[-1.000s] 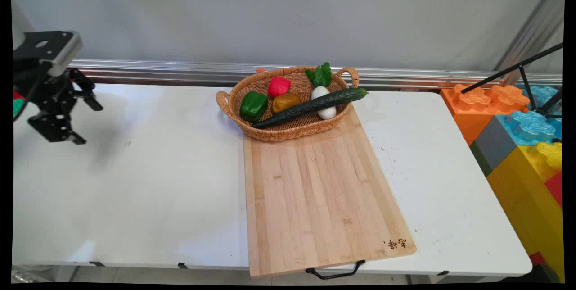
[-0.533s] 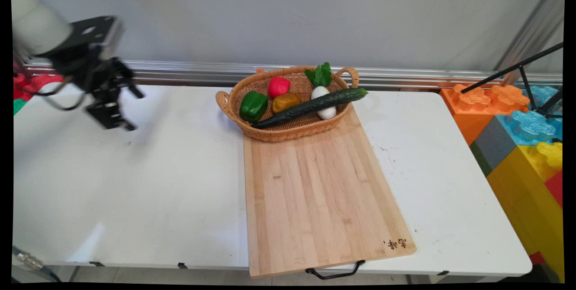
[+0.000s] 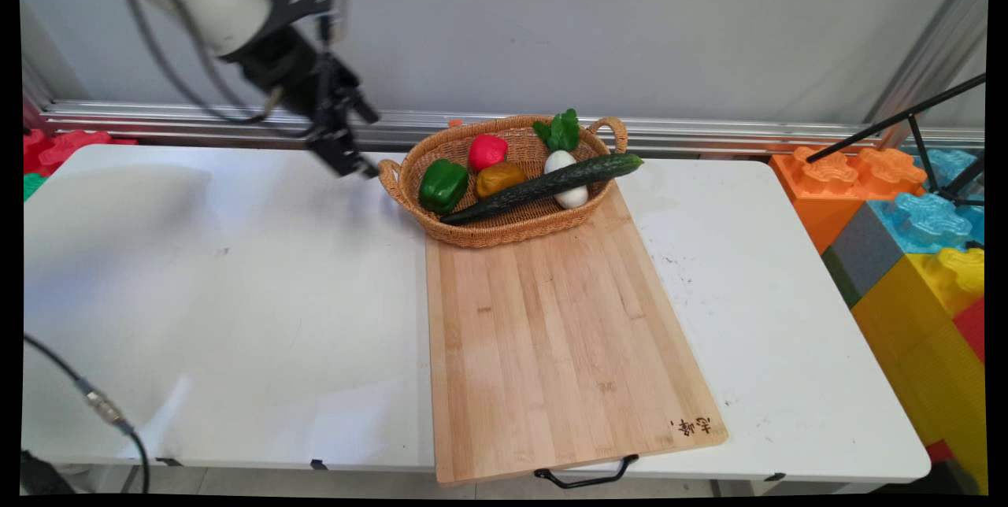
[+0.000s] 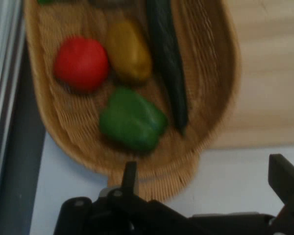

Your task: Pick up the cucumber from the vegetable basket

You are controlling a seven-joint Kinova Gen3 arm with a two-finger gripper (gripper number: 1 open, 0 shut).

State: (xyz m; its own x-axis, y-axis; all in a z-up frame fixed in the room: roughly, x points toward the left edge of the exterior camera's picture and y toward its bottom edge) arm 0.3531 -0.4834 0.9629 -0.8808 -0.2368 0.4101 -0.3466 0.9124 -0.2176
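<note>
Gripper [image 3: 368, 145] hangs in the air just beside the near handle [image 3: 388, 174] of the wicker basket [image 3: 504, 237], above the white table [image 3: 236, 279], and it touches nothing. Its two fingers stand wide apart, with nothing between them (the hand view shows one finger [image 4: 130, 172] low in the middle and the other at the right edge).

Just ahead of the fingers, in the hand view, is the rim of the basket [image 4: 88, 156], and the thing nearest to the gripper inside it is the green pepper [image 4: 132, 122]. Beyond the pepper, farther from the tool, lie the red vegetable [image 4: 81, 62] and the yellow-brown one [image 4: 129, 51], close to each other. The long cucumber [image 4: 169, 63] lies along the side of these, with one end near the pepper. The main view shows also a white radish [image 3: 568, 176] with green leaves at the end of the basket far from the gripper, partly under the cucumber [image 3: 543, 186].

So far as the pictures show, every vegetable lies in the basket and none has been picked up. The basket stands on the far end of the wooden cutting board [image 3: 551, 349], which stretches away from the gripper toward the near side of the table.
</note>
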